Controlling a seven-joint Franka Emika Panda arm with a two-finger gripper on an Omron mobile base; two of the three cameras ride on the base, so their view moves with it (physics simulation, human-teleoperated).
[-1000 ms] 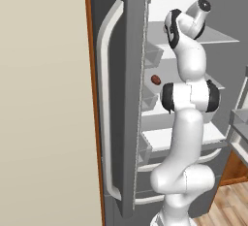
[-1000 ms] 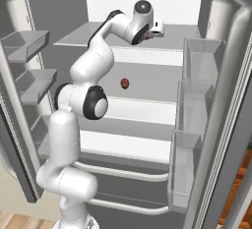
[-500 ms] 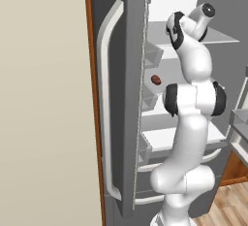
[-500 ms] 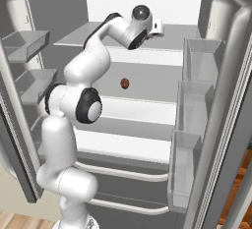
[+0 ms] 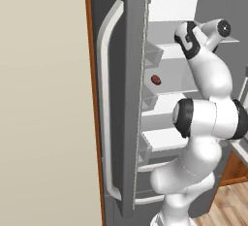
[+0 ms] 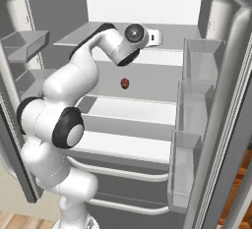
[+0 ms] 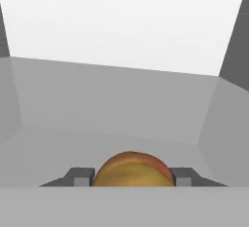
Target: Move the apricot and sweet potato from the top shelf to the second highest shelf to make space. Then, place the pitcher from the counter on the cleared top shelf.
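Apricot clamped between the two dark fingers, one tip at 9 o'clock of it and the other at 3 o'clock in the hand view, orange-tan top bulging above both. Beyond the fruit, toward 12 o'clock, a pale grey shelf floor running back to a bright white rear wall. Seen from the right base view, gripper reaching in level with the top shelf, hand and wrist joint just above the shelf's front edge, fingertips themselves too small to make out there. Sweet potato resting on the second shelf, at about 7 o'clock of the hand and well below it, apart from the arm; same dark red-brown lump showing in the left base view at 8 o'clock of the wrist. Arm bending up from the lower left, elbow in front of the lower shelves. Door bins stacked at 3 o'clock on the open right door; left door with its long pale handle standing at 9 o'clock in the left base view.
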